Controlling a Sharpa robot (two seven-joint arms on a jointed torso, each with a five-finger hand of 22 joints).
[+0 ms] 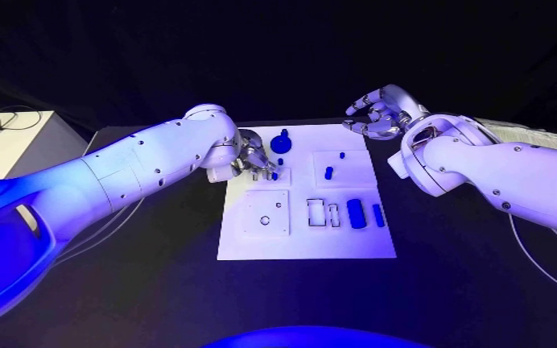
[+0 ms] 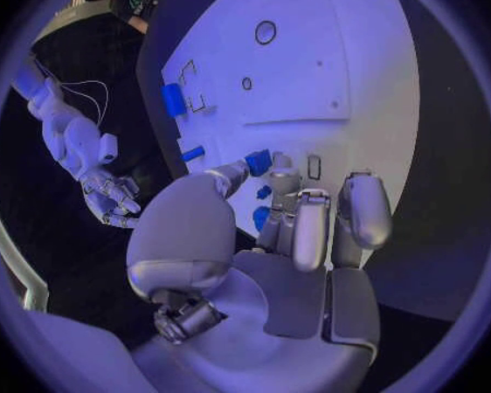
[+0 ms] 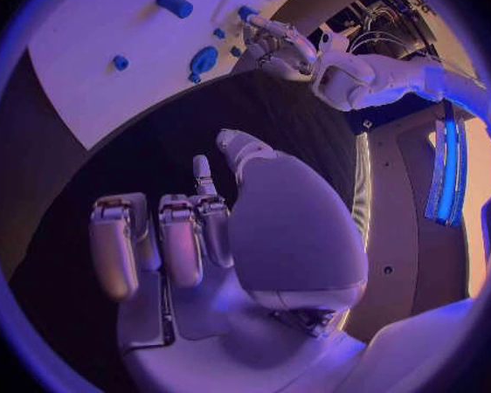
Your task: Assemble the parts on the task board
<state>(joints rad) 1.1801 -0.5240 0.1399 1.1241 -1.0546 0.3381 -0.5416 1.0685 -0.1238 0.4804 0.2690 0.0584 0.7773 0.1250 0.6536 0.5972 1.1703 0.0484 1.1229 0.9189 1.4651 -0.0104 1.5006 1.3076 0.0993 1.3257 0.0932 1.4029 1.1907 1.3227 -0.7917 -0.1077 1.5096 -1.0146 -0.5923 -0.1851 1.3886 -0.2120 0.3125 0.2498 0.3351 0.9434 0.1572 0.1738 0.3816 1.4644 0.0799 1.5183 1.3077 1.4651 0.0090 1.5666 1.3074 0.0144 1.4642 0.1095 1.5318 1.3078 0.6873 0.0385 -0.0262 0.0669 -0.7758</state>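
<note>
The small blue part [image 1: 273,176] sits near the upper left of the task board [image 1: 304,247], under my left hand [image 1: 251,160]. It looks rigid, light and smooth, so I'd pinch its sides. Whether my fingertips [image 2: 280,181] actually pinch it I cannot tell. My right hand [image 1: 380,114], upper right, hangs empty, fingers loosely spread.

Both arms are showing smooth, glossy white shells with rounded segments and small dark screw dots along the casing. Left arm [image 1: 128,167]: a thin cable is trailing beside it. Right arm [image 1: 488,172]: a thin cable is hanging beneath its forearm. Left hand [image 2: 267,244] and right hand [image 3: 218,236] are showing silver metallic palms, with blocky, segmented fingers [image 2: 311,227] ending in rounded pads.
</note>
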